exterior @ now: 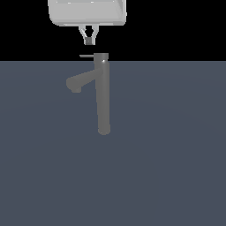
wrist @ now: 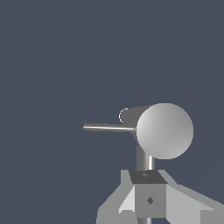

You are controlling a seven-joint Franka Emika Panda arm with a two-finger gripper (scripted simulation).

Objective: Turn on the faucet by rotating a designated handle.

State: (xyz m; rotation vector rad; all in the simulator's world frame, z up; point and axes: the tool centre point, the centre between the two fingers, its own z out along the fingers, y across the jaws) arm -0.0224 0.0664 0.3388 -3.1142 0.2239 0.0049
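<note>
Fig.: the handle (exterior: 86,56) projected sideways from the top cap of the faucet (exterior: 103,95), which stood upright approx. mid-worktop (exterior: 176,167), toward the far edge. The tool (exterior: 89,40) hovered just above the handle, not touching; fingers drawn close together, gripping nothing. Risks: the thin bar could slip past the fingers, or the descent could strike the cap or the spout (exterior: 77,83) below. No other obstruction seen.
</note>
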